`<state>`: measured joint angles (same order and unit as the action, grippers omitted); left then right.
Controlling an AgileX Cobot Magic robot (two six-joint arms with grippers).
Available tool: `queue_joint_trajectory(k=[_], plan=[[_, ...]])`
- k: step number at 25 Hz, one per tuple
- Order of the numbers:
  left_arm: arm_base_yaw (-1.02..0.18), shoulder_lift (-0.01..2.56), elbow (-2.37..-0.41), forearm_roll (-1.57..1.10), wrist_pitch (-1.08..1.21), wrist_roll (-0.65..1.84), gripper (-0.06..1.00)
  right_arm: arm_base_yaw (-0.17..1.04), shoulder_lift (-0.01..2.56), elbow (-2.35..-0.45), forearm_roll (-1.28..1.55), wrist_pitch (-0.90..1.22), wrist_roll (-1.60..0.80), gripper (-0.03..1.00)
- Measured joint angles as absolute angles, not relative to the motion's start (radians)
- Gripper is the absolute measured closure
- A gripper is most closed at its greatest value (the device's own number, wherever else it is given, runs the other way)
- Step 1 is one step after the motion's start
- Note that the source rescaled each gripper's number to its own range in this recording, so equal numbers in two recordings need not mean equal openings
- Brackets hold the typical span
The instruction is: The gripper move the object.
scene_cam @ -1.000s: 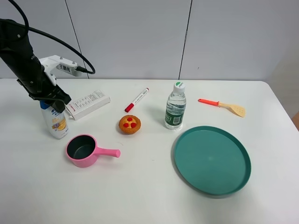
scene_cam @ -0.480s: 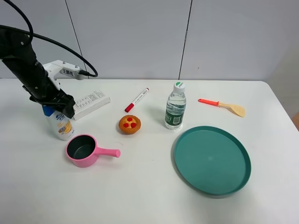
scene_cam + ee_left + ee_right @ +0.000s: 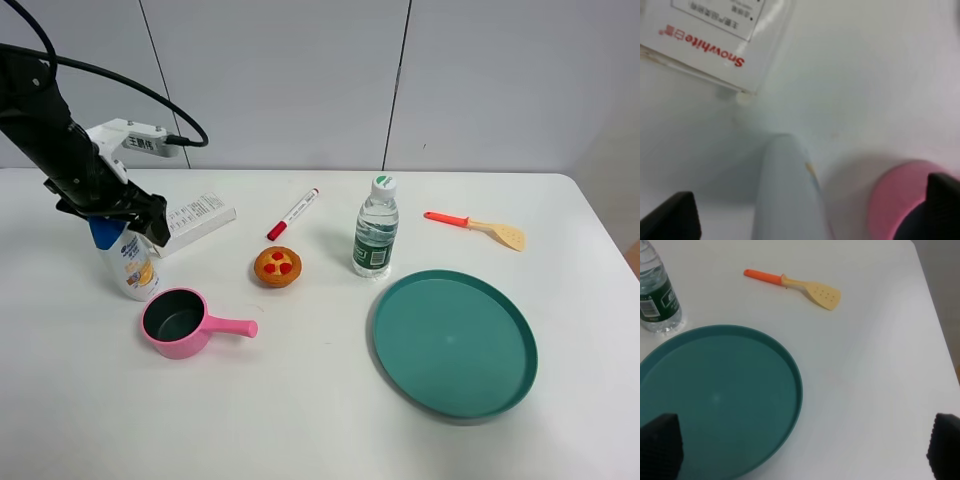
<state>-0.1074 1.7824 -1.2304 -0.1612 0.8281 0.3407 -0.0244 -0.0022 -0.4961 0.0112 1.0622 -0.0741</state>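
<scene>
The object, a white shampoo bottle (image 3: 130,266) with a blue cap and an orange-blue label, stands at the left of the table, just behind a pink pan. My left gripper (image 3: 108,222) sits over its cap, open, with the black jaws spread to either side. In the left wrist view the bottle (image 3: 787,195) runs between the two fingertips (image 3: 670,215) of the left gripper (image 3: 810,207), with bare table showing on both sides. My right gripper (image 3: 802,450) is open and empty off in front of the table; it does not show in the exterior view.
A pink pan (image 3: 180,322) lies just in front of the bottle and a white box (image 3: 190,222) just behind it. A red marker (image 3: 292,213), a cupcake (image 3: 277,267), a clear water bottle (image 3: 376,240), a teal plate (image 3: 455,342) and an orange spatula (image 3: 475,228) lie to the right.
The bottle has shifted a little to the right, towards the pink pan. The left gripper's jaws now stand wider apart than a second ago.
</scene>
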Motion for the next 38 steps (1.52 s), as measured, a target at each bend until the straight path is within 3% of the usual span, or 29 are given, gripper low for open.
queue_joint_trajectory(k=[24,38], plan=[[-0.107,0.932,-1.202,-0.254,0.795,0.335,0.1,-0.024,-0.002,-0.496,0.011,1.062,-0.074,-0.03],[-0.107,0.402,-0.694,-0.358,0.714,0.335,0.1,-0.024,-0.002,-0.496,0.011,1.062,-0.071,-0.03]])
